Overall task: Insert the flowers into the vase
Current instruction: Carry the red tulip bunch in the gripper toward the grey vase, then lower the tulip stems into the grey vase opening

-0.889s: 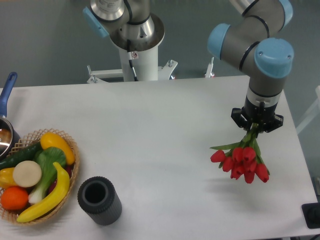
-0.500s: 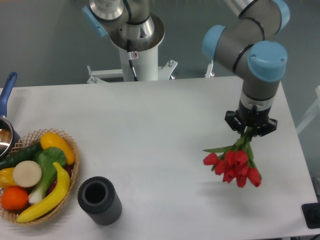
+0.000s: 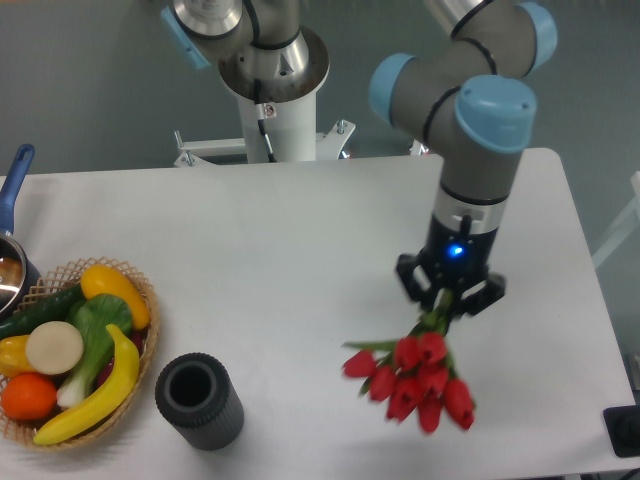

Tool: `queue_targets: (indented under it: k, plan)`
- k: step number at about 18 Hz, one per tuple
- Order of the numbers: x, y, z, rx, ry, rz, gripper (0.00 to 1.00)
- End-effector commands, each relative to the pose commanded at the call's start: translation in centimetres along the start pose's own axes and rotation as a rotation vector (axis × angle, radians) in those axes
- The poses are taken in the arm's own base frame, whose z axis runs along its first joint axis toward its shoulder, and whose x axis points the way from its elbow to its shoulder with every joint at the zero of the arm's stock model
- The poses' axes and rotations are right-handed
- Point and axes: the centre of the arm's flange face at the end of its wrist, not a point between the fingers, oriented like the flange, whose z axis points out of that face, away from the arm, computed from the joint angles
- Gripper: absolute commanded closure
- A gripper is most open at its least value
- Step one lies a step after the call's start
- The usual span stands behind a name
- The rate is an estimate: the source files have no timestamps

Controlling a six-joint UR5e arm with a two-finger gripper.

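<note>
My gripper (image 3: 447, 300) is shut on the green stems of the flowers (image 3: 415, 377), a bunch of red tulips that hangs below it, heads down, above the table's front right part. The vase (image 3: 198, 401), a short dark ribbed cylinder, stands upright and empty near the front edge at the left, well to the left of the flowers.
A wicker basket (image 3: 142, 350) with a banana, leafy vegetable, orange and other produce sits just left of the vase. A pot with a blue handle (image 3: 14, 190) is at the far left edge. A dark object (image 3: 624, 430) lies at the front right corner.
My gripper has moved left and toward the front of the table, carrying the flowers with it. The vase and basket have not moved.
</note>
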Motion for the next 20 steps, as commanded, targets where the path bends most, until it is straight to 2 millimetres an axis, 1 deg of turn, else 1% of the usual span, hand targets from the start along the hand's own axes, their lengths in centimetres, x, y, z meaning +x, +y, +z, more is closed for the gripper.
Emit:
queue_targets:
  k: [2,4,6,7,8,10,11,13,15,17,18,19,20]
  plan:
    - [1.5,-2.5,0.2,0.06,0.056,0.032,1.0]
    - [2.6,-4.9,-0.3,0.096,0.065,0.051,1.0]
    - [5.5,-8.2,-0.4,0.16,0.092,0.121,1.0]
    - [6.2,-9.0,-0.5,0.201,0.112,0.141,1.0]
    - [6.6,-9.5,-0.7,0.237,0.133,0.155,1.0]
    - [7.5,-9.9,-0.4,0.289,0.191,0.177,1.0]
    - [7.6,-10.0,-0.6,0.303,0.209,0.18,1.0]
    - [7.6,-10.0,-0.8,0.336,0.262,0.178,1.0]
    - [7.1,-9.9,-0.8,0.374,0.323,0.172,1.0]
    - [6.9,-9.9,0.5,0.386,0.365,0.168,1.0]
    - [7.1,-9.8,1.2,0.384,0.379,0.167,1.0]
    - [7.4,-9.7,1.8,0.378,0.388,0.165,0.99]
    - [8.4,-9.8,2.7,0.372,0.406,0.17,0.96]
